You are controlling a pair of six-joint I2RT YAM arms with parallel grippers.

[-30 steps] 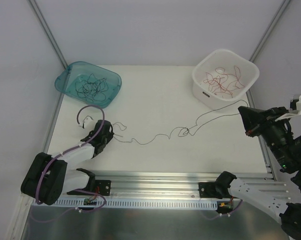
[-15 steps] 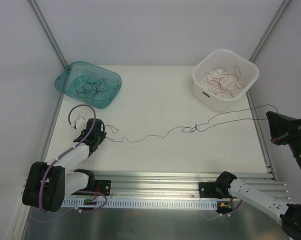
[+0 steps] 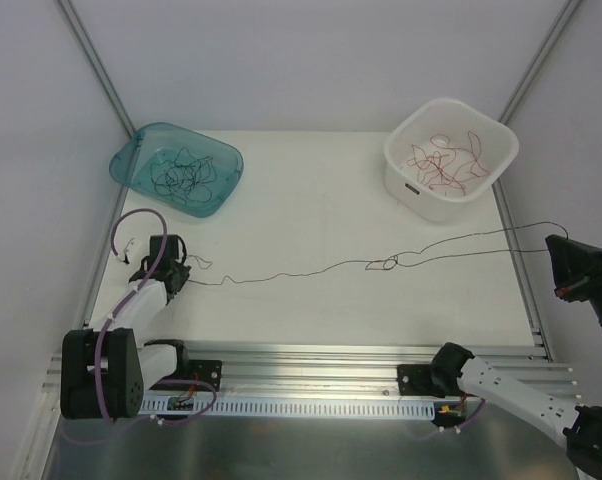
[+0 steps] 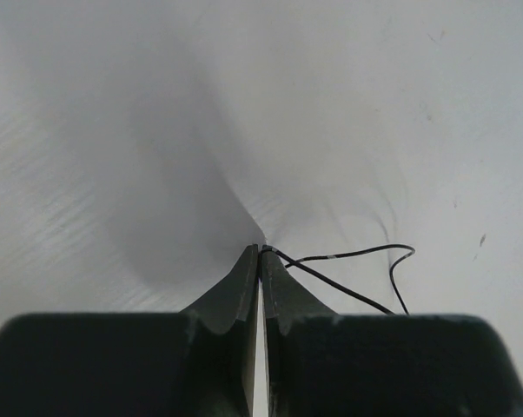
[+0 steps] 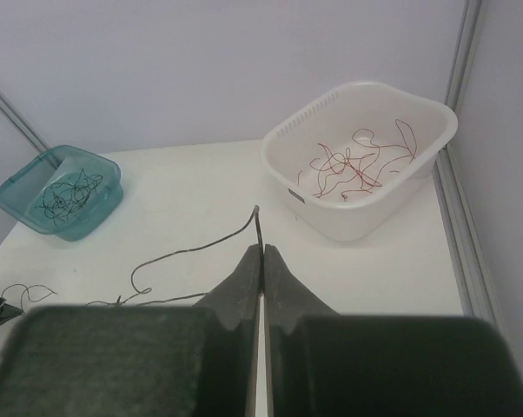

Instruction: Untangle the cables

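Observation:
One thin black wire (image 3: 301, 272) is stretched across the table between my two grippers, with a small knotted loop (image 3: 383, 264) right of the middle. My left gripper (image 3: 184, 279) is shut on its left end, low at the table's left side. In the left wrist view the wire (image 4: 357, 254) leaves the closed tips (image 4: 260, 252). My right gripper (image 3: 554, 243) is shut on the right end, raised beyond the table's right edge. In the right wrist view the wire (image 5: 192, 250) runs from the closed tips (image 5: 262, 248).
A teal bin (image 3: 221, 158) at the back left holds several black wires (image 3: 181, 172). A white bin (image 3: 411, 150) at the back right holds several red wires (image 3: 443, 165). Both bins show in the right wrist view, teal (image 5: 105, 195) and white (image 5: 366, 217). An aluminium rail (image 3: 311, 360) runs along the near edge.
My left gripper has moved left and my right gripper has moved right, away from each other. The black wire between them has been pulled out much straighter.

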